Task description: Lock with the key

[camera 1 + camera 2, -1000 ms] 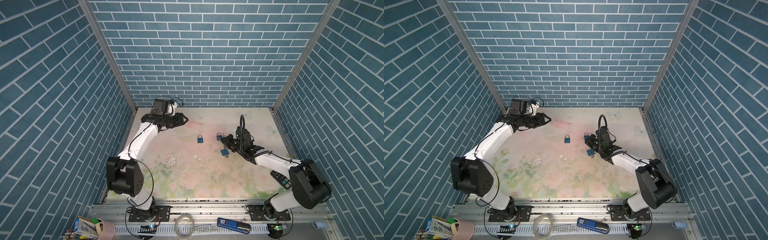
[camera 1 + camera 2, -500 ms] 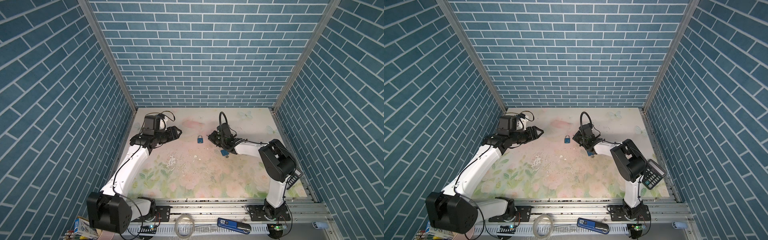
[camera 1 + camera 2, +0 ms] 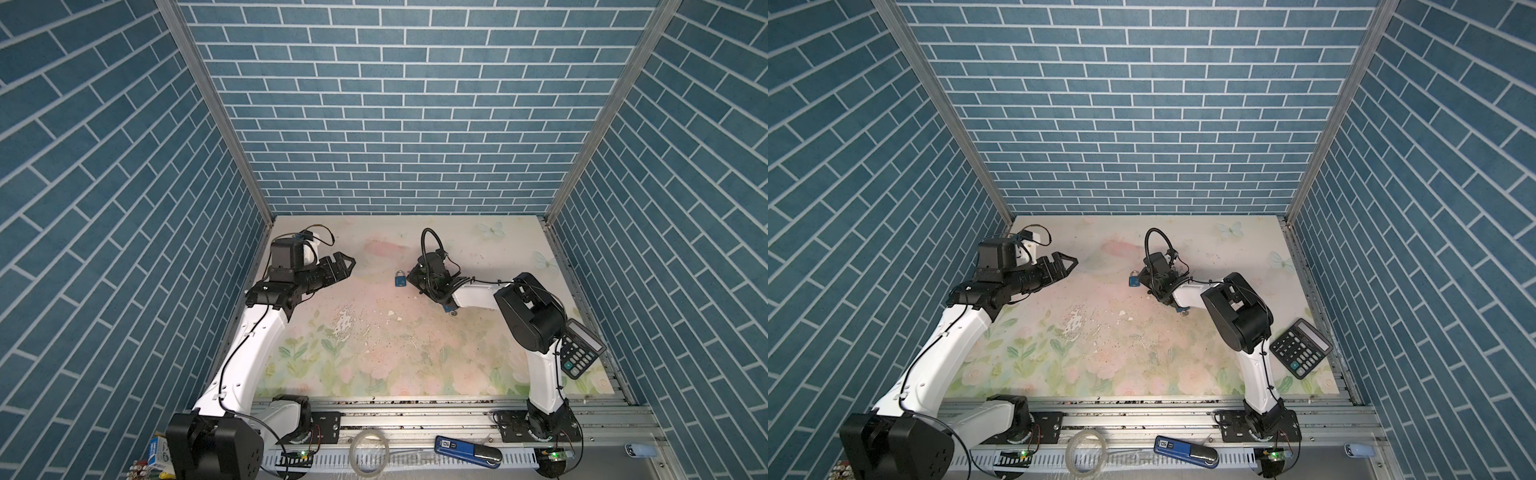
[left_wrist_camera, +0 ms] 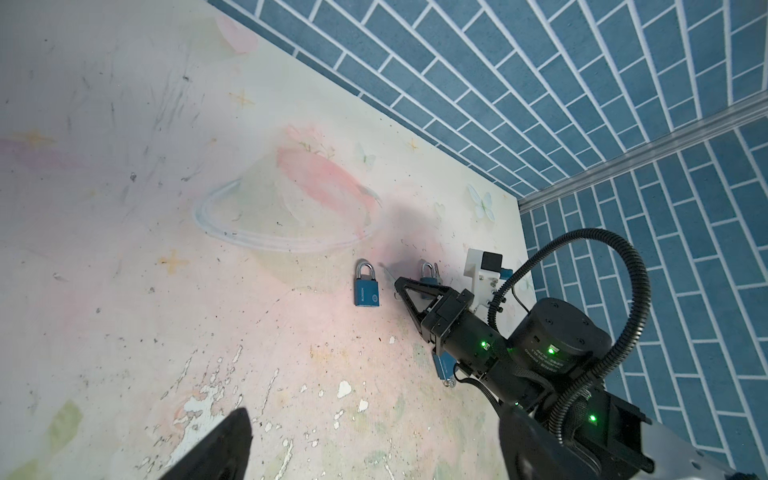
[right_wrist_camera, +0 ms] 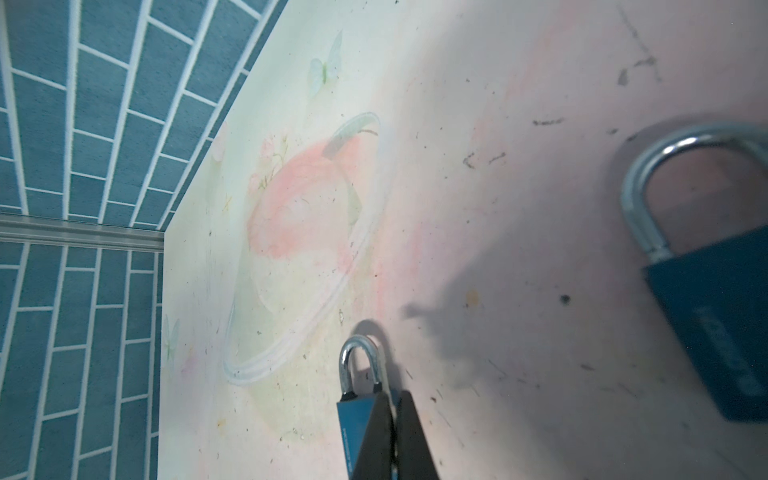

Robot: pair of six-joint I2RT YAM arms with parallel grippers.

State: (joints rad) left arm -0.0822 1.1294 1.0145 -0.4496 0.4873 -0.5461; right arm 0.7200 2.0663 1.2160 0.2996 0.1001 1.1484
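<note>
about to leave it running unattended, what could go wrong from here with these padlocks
1. The right gripper has its jaws shut right beside the nearest padlock. If it pushes forward, it may shove the lock away rather than work it.
2. A second padlock with a key lies just behind that gripper, and a third padlock peeks out beneath it. Either could get swept aside or mistaken for the target.
3. The left gripper is open and far off, so nothing steadies the lock.

Bright even light, soft shadows, wrist cams edge-warped, near padlock (image 5: 715, 324) blurry
</note>
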